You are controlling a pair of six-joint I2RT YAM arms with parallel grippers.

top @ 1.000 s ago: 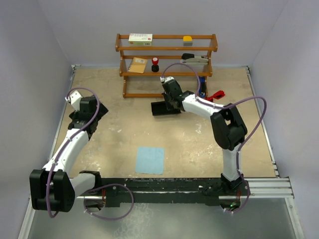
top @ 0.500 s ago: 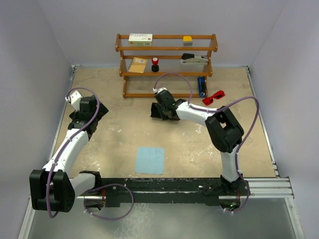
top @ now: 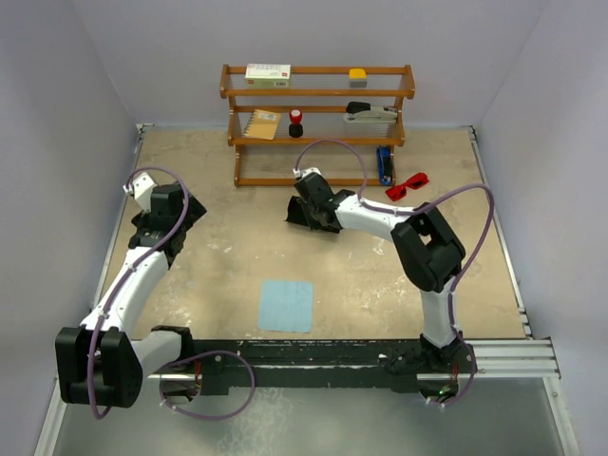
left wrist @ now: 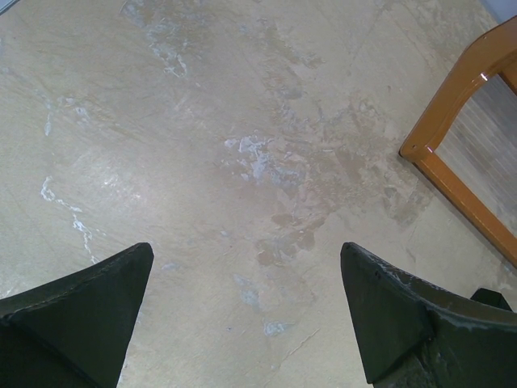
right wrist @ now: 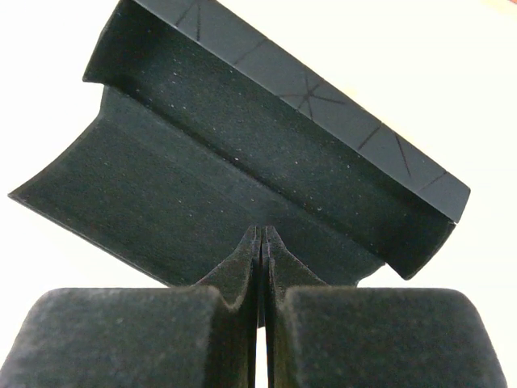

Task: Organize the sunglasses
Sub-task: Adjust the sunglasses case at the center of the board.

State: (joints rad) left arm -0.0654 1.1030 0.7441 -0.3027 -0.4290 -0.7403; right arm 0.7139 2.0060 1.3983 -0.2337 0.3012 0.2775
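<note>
The red sunglasses (top: 407,184) lie on the bench (top: 228,271) just off the wooden shelf's (top: 318,93) lower right foot, between 2 and 3 o'clock from the open black glasses case (right wrist: 242,137) and well apart from it. The right hand (right wrist: 262,238) is closed with its tips pressed together on nothing, pointing into the case's lining. At 9 o'clock from the case the left hand (left wrist: 246,250) is spread wide and empty over bare bench, and a light blue cloth (top: 287,305) lies at 6 o'clock.

One sunglasses (top: 407,184), one case (right wrist: 242,162), one cloth (top: 287,305)
</note>
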